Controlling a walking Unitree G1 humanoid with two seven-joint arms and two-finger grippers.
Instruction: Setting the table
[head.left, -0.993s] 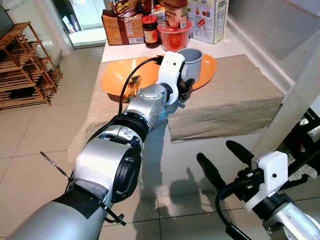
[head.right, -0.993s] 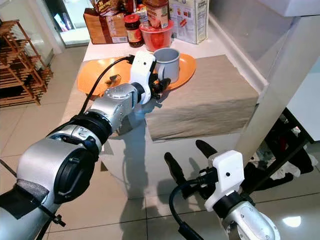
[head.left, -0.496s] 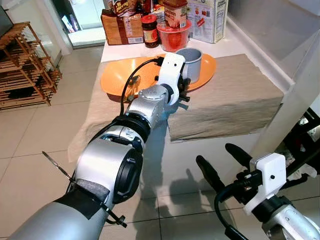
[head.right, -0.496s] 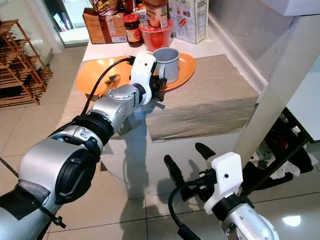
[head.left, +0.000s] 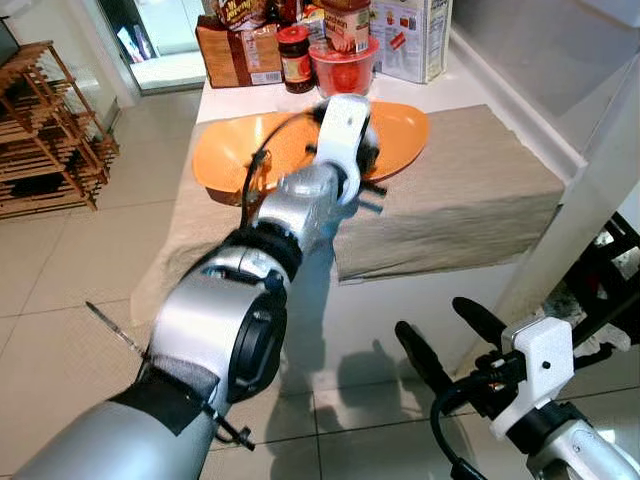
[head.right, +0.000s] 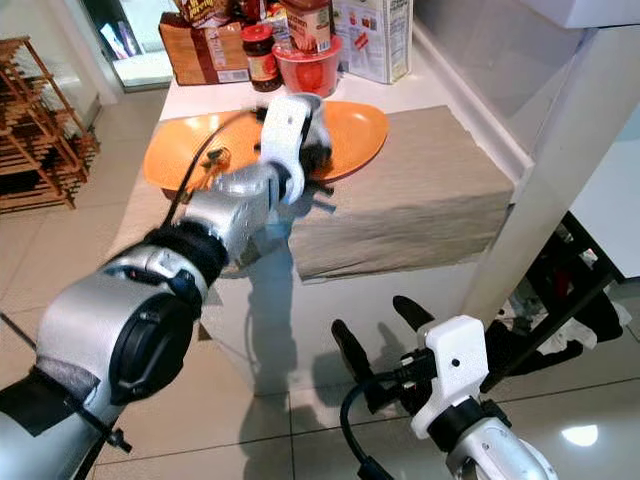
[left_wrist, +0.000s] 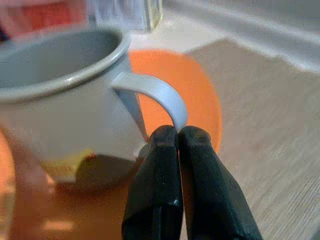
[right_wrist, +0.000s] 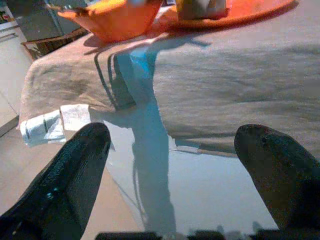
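Note:
A grey mug (left_wrist: 65, 100) is over the orange plate (head.left: 402, 128) on the table's linen cloth (head.left: 470, 190). My left gripper (left_wrist: 177, 132) reaches across the table and is shut on the lower end of the mug's handle. In the eye views its white wrist housing (head.left: 345, 125) is blurred and hides most of the mug. An orange bowl (right_wrist: 115, 20) rests on the cloth to the left. My right gripper (head.left: 455, 335) hangs open and empty, low in front of the table's near edge.
Jars, a red container (head.left: 345, 70) and cereal boxes (head.left: 410, 35) crowd the back of the table. A white post (head.left: 590, 190) rises at the right, with dark clutter on the floor behind it. A wooden rack (head.left: 50, 140) stands on the tiled floor at the left.
The left wrist has moved only slightly, now blurred and covering the mug. The right gripper has hardly moved.

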